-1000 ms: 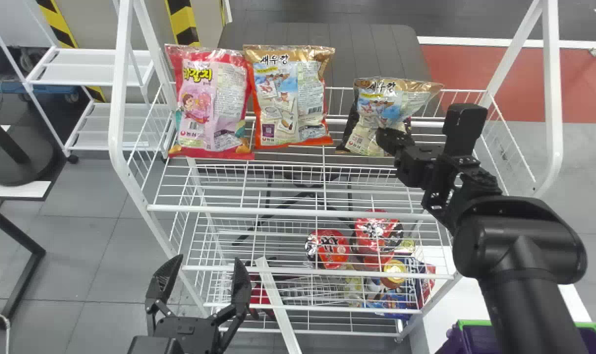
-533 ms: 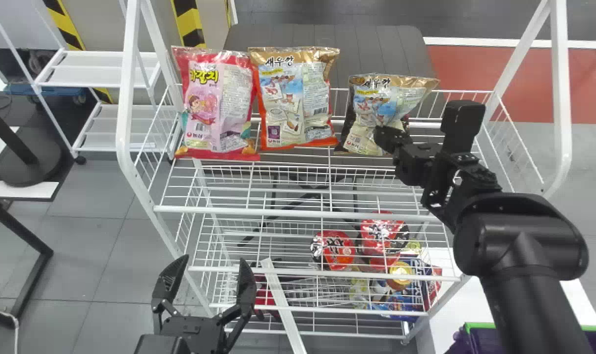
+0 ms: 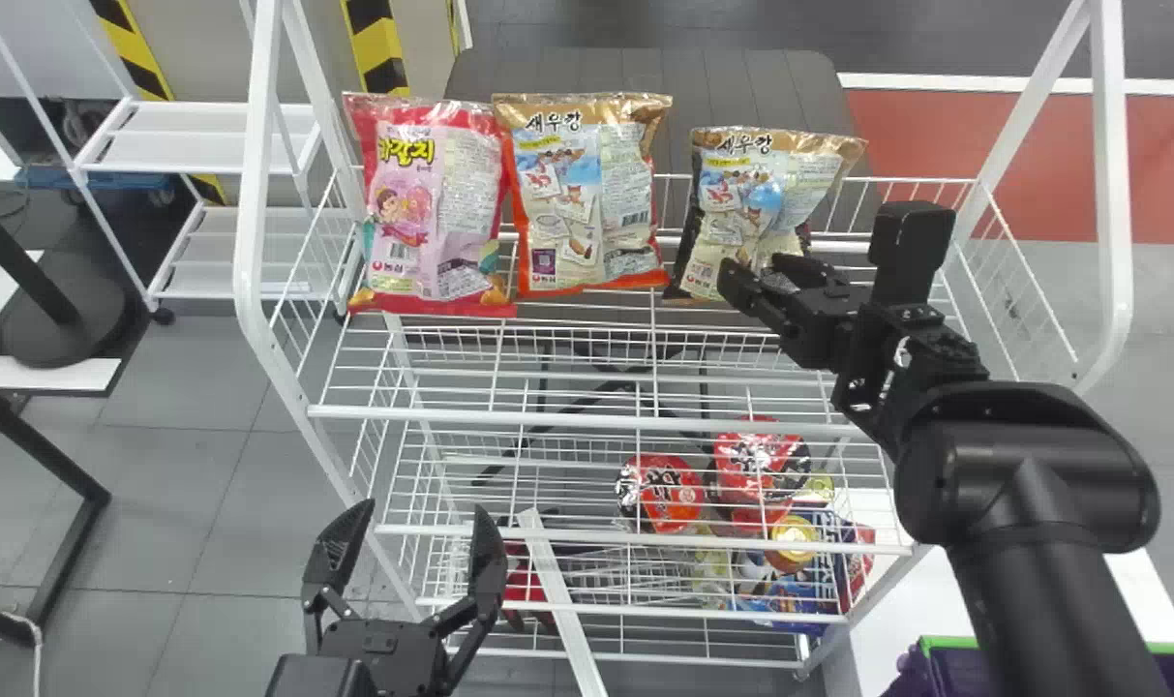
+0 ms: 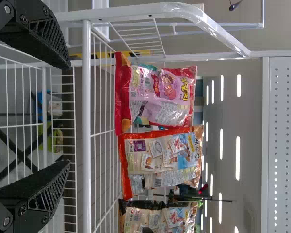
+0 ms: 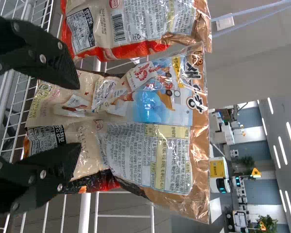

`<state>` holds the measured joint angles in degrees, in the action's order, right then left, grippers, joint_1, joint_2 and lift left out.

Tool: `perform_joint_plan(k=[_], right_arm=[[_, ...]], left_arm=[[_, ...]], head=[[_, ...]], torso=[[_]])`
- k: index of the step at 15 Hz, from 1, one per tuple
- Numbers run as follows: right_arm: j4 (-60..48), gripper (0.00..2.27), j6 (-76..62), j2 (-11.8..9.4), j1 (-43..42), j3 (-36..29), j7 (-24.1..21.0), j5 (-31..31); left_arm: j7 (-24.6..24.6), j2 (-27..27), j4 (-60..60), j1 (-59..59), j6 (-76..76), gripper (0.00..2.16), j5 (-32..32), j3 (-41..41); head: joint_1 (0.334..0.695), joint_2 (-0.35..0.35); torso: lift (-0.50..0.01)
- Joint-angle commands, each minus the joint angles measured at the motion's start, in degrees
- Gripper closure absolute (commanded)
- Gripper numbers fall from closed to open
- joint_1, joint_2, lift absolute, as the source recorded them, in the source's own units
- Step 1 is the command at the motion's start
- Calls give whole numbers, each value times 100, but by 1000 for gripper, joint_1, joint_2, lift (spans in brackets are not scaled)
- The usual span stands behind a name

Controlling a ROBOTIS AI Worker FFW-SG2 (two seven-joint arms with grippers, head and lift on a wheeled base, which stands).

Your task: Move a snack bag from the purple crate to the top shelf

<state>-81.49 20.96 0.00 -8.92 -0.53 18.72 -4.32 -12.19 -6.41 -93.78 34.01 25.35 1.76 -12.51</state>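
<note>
My right gripper [image 3: 759, 273] is at the top shelf's right part, in front of a brown-topped snack bag [image 3: 741, 198] standing there. In the right wrist view this gripper [image 5: 79, 116] is open, its fingers apart over the creased lower half of the bag [image 5: 155, 104]; whether they still touch it I cannot tell. Dark packaging [image 5: 99, 182] shows at the bag's lower edge. The top shelf [image 3: 567, 414] is white wire. The purple crate [image 3: 949, 678] is at bottom right, partly behind my right arm. My left gripper [image 3: 418, 518] waits open at lower left; the left wrist view shows its spread fingers [image 4: 46, 194].
An orange-edged bag [image 3: 587, 194] and a pink bag [image 3: 430, 203] stand to the left on the same shelf. White posts [image 3: 1111, 194] rise at the shelf's sides. Red packages [image 3: 659, 492] lie on a lower level. A white table [image 3: 887, 620] adjoins the rack.
The fingers of my right gripper have opened, and the pinched bag has spread out and stands taller. The head view has shifted slightly. The left gripper stays open.
</note>
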Motion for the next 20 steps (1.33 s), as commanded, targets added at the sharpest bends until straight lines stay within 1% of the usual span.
perform_joint_plan(k=[1, 3, 8, 11, 14, 15, 16, 17, 18, 19, 20], right_arm=[[-43, 63, -8, 5, 22, 1, 0, -7], [-175, 63, -8, 5, 101, -8, 0, 2], [-895, 63, 45, 5, 462, -61, 44, 19], [-1994, 63, 151, 5, 998, -61, 53, 72], [-3198, 63, 239, 5, 1877, -316, 589, 2], [-3514, 63, -60, 5, 2316, -465, 826, -25], [-3681, 60, -676, 5, 2756, -588, 984, -86], [-3769, 60, -1273, 5, 3134, -694, 1063, -113], [-3866, 60, -1836, 5, 3599, -878, 1107, -403], [-3892, 60, -2117, 5, 3898, -1010, 1107, -666], [-3892, 63, -2451, 5, 4197, -1124, 1046, -772]], left_arm=[[-2, 0, 0, 0, 0, 130, 0, -14], [-11, 9, -9, 0, 0, 130, 9, -23], [-38, 9, -26, 9, 0, 130, 26, -94], [-64, -18, -88, 53, 18, 130, 26, -94], [15, -44, -308, 176, 18, 124, 26, -23], [68, -70, -466, 264, 18, 124, 18, -6], [112, -97, -642, 369, 18, 124, 26, 47], [165, -97, -774, 440, 35, 124, 26, 65], [165, -97, -879, 501, 70, 120, 26, 65], [165, -97, -949, 554, 123, 120, 26, 65], [173, -97, -967, 580, 264, 120, 35, 47]], head=[[695, 14], [695, 13], [695, 8], [695, 1], [695, 2], [695, 2], [695, 2], [695, -5], [695, -14], [695, -24], [695, -36]], torso=[[0], [0], [0], [0], [0], [0], [0], [0], [0], [0], [0]])
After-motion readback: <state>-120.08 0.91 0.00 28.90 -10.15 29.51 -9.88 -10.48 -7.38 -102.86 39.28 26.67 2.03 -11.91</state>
